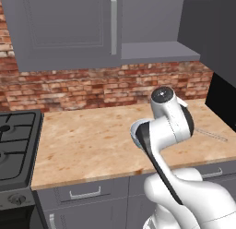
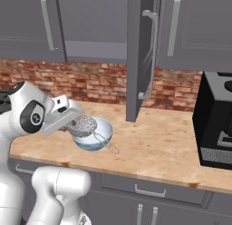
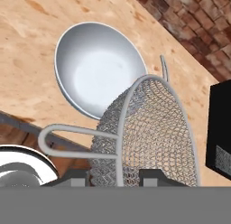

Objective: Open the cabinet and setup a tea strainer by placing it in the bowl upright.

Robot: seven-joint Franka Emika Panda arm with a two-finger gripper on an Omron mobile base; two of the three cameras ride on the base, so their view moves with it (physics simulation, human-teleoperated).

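The gripper (image 3: 116, 177) is closed on the strainer (image 2: 83, 125) at its mesh rim, holding it just above the bowl (image 2: 97, 137). The bowl sits on the counter (image 2: 158, 151), near its front edge. The cabinet (image 2: 138, 56) door stands open.

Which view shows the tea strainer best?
The hand view: the tea strainer looms large, mesh and rim clear. The right base view shows it small over the bowl; the left base view has the arm in front.

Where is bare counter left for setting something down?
Bare counter runs from the stove to the bowl, and from the bowl to the black appliance. It is crowded at the bowl, under the tea strainer and end effector.
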